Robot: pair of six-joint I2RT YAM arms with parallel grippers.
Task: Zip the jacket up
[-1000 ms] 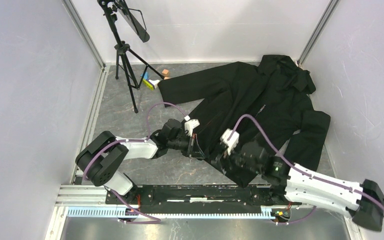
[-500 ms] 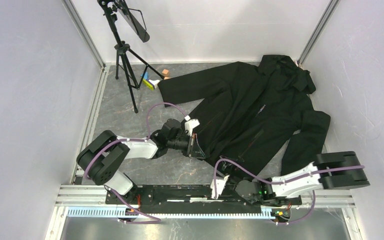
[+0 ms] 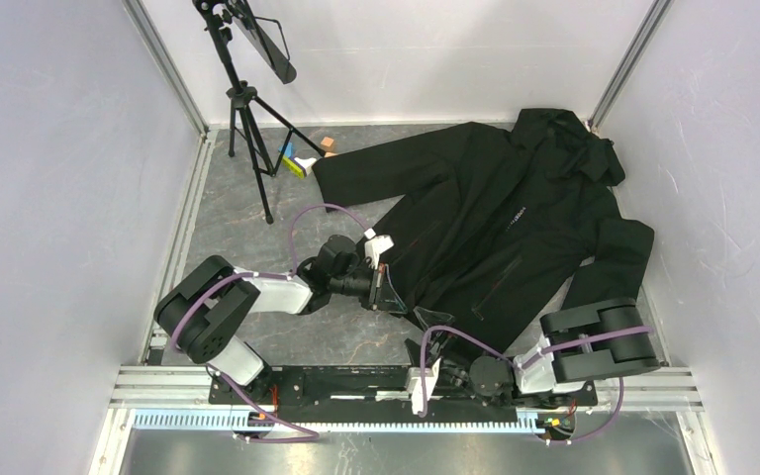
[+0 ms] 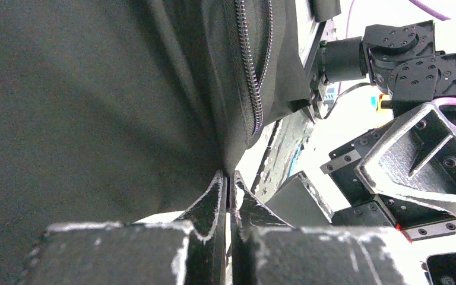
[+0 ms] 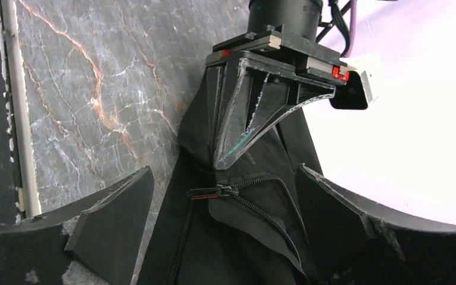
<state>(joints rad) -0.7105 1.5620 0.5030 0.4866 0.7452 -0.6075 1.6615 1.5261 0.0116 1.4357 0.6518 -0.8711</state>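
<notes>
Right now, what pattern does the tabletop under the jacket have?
The tabletop is grey marble with white and rust-coloured veins, clearest in the right wrist view.

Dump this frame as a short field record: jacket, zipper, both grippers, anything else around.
jacket: black, spread on the table, hood toward the far right corner
zipper: teeth exposed at the hem, both rows meeting in the slider there
left gripper: shut on the jacket's edge near the hem
right gripper: open, holding nothing, low by the arm bases, facing the hem
other: tripod far left; small coloured blocks by its feet
</notes>
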